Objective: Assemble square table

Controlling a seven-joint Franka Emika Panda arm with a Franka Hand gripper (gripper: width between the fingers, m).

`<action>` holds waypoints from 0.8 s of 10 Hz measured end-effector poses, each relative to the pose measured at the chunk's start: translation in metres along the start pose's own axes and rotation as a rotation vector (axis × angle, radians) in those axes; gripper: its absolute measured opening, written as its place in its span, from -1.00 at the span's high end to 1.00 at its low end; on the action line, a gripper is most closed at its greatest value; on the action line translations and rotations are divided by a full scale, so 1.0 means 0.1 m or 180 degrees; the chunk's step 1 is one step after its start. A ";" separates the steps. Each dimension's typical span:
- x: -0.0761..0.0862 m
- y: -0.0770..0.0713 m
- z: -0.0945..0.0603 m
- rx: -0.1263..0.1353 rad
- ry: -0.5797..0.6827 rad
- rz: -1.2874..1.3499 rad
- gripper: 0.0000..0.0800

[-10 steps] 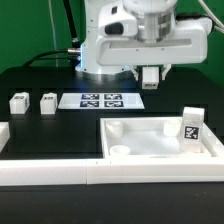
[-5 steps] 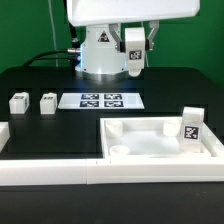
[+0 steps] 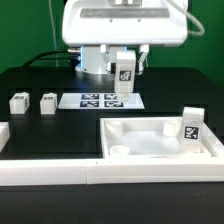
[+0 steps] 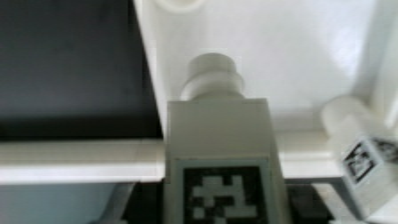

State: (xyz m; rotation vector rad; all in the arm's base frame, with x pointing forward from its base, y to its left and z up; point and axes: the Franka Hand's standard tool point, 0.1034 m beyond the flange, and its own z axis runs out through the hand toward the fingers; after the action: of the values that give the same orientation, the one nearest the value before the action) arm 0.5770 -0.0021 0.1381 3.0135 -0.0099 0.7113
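My gripper [image 3: 124, 72] hangs above the back of the black table, shut on a white leg block [image 3: 125, 70] whose tag faces the exterior camera. In the wrist view that leg [image 4: 217, 120] reaches away from the gripper [image 4: 221, 200], and its tag fills the space between the jaws. The square table top [image 3: 128, 130], a white tray with a raised rim, lies at the exterior view's right. A second tagged leg [image 3: 191, 126] stands in the top's right corner, also seen in the wrist view [image 4: 363, 140]. Two more leg blocks [image 3: 18, 101] [image 3: 47, 102] stand at the left.
The marker board [image 3: 103, 100] lies flat on the table below the gripper, between the loose legs and the top. Long white border rails [image 3: 100, 172] run along the front edge, one also visible in the wrist view [image 4: 71, 158]. The arm's base stands at the back.
The gripper has carried the leg toward the exterior view's left, first rising, then coming down a little. The wrist has turned, so the leg's tag now faces the exterior camera.
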 end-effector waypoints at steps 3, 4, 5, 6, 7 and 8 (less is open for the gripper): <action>0.20 -0.08 0.33 0.0088 0.0035 0.0014 0.29; 0.23 -0.02 0.37 0.0088 0.0032 -0.0062 0.29; 0.26 0.05 0.37 0.0090 0.0050 -0.0056 0.29; 0.27 0.02 0.40 0.0099 0.0055 -0.0058 0.29; 0.25 0.02 0.41 0.0101 0.0045 -0.0061 0.29; 0.25 0.02 0.41 0.0100 0.0043 -0.0059 0.29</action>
State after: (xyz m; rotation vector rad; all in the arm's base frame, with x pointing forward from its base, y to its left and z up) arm 0.6180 -0.0060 0.1124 3.0342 0.0301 0.7373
